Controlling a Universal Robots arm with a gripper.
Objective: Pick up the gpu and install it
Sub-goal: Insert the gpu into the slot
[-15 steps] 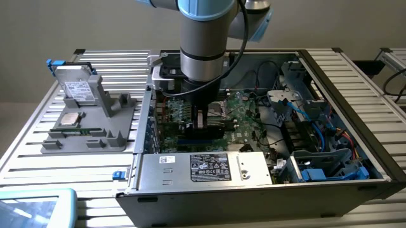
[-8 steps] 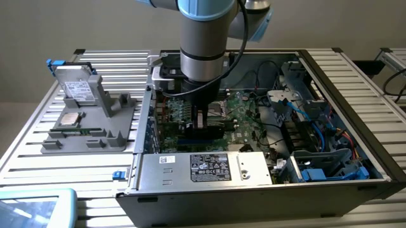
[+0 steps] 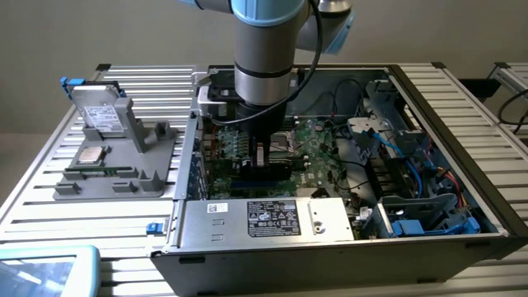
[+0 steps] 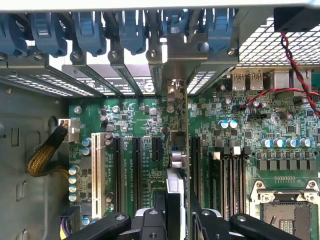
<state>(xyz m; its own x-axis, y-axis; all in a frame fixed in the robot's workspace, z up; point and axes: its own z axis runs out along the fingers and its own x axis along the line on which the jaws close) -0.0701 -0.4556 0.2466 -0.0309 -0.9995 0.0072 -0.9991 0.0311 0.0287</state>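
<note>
The gpu (image 4: 176, 150) shows edge-on in the wrist view, a thin upright card with a silvery metal end toward the case's rear slot openings. My gripper (image 4: 177, 216) is shut on it, one black finger (image 4: 159, 205) on each side. It stands over the green motherboard (image 4: 135, 115), in line with a slot between the black expansion slots (image 4: 136, 170) and the memory slots (image 4: 220, 180). Whether it is seated I cannot tell. In the exterior view my gripper (image 3: 266, 154) is down inside the open computer case (image 3: 462, 154), with the black gpu (image 3: 277, 163) under it.
Blue bracket latches (image 4: 90, 30) line the case's rear wall. A CPU socket (image 4: 285, 212) lies beside the memory slots. The power supply (image 3: 264, 218) sits along the case's near side, with cables and a drive cage (image 3: 421, 210) on the exterior view's right. A grey fixture (image 3: 115, 167) holds a hard drive (image 3: 101, 114) on the left.
</note>
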